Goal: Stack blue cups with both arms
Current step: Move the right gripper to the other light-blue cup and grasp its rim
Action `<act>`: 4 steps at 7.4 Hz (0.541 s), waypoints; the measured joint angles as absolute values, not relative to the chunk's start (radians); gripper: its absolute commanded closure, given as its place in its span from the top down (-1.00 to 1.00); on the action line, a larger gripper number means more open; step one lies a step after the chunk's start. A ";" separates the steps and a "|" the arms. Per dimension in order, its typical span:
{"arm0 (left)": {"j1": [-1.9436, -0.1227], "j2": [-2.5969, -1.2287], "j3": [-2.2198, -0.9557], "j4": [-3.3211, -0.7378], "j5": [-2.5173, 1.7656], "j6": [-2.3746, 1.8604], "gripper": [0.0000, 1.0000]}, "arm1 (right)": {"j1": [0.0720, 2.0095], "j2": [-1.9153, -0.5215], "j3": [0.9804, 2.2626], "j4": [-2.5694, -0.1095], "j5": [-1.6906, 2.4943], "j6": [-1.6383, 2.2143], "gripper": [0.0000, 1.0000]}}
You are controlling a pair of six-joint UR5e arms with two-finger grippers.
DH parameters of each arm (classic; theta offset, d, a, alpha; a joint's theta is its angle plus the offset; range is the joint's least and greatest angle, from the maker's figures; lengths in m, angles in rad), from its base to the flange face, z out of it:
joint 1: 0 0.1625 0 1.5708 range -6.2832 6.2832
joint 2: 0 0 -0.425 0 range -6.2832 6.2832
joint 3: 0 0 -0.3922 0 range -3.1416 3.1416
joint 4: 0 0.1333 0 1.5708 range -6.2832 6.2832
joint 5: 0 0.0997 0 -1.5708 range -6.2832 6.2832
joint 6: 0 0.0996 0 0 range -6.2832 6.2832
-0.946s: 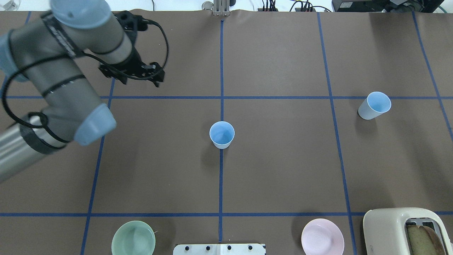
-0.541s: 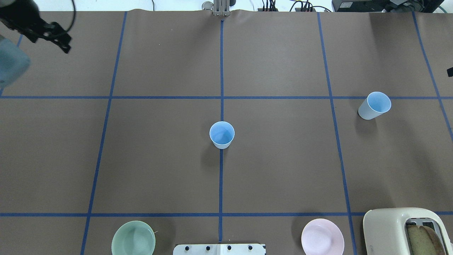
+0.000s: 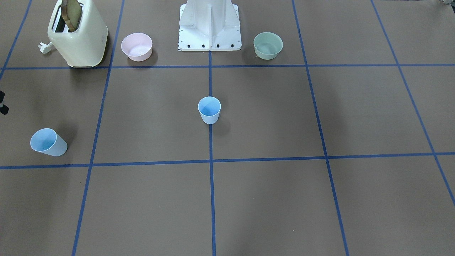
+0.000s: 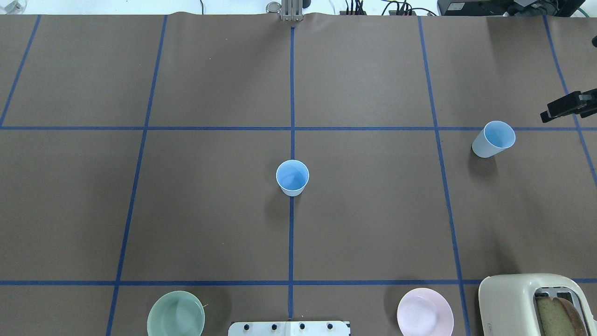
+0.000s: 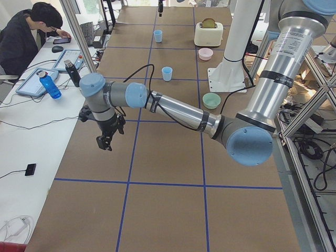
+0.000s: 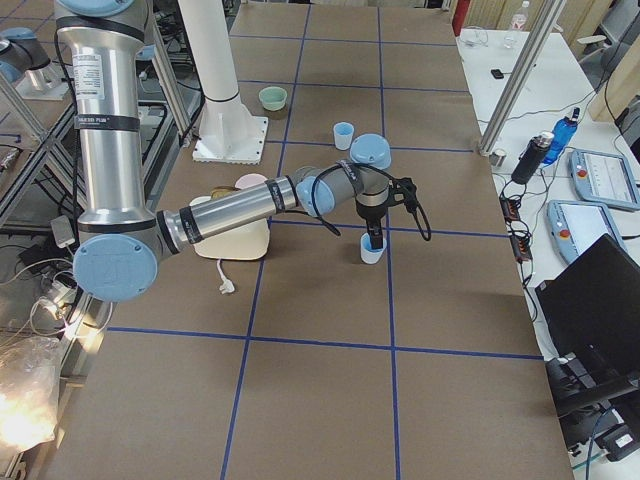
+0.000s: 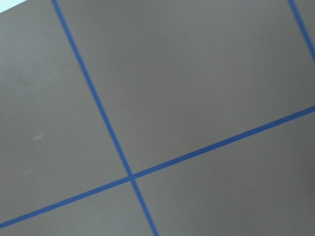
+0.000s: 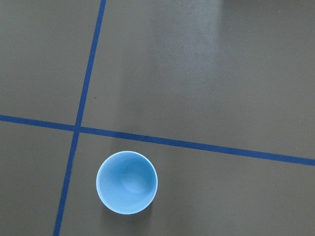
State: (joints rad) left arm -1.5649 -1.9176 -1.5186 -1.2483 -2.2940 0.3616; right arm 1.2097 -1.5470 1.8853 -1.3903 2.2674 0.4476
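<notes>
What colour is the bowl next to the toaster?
The bowl is pale pink, clearest in the exterior front-facing view.

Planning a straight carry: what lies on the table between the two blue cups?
Nothing stands there. In the overhead view, only bare table cover and one blue tape line separate the centre cup from the right-side cup.

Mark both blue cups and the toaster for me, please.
middle blue cup (image 4: 292, 175): overhead view, on its blue inside.
right-side blue cup (image 4: 499, 134): overhead view, on its blue inside.
toaster (image 4: 508, 303): overhead view, on its cream body.
</notes>
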 measured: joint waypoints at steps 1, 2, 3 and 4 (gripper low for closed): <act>-1.607 -1.898 -1.478 -1.249 -2.294 0.383 0.96 | 1.170 -1.547 1.880 -1.389 2.230 0.452 1.00; -1.634 -1.863 -1.460 -1.252 -2.295 0.386 0.96 | 1.132 -1.538 1.861 -1.387 2.192 0.452 1.00; -1.647 -1.823 -1.454 -1.267 -2.297 0.386 0.96 | 1.105 -1.515 1.827 -1.384 2.173 0.451 1.00; -1.652 -1.784 -1.454 -1.302 -2.298 0.386 0.96 | 1.091 -1.483 1.783 -1.382 2.165 0.449 0.99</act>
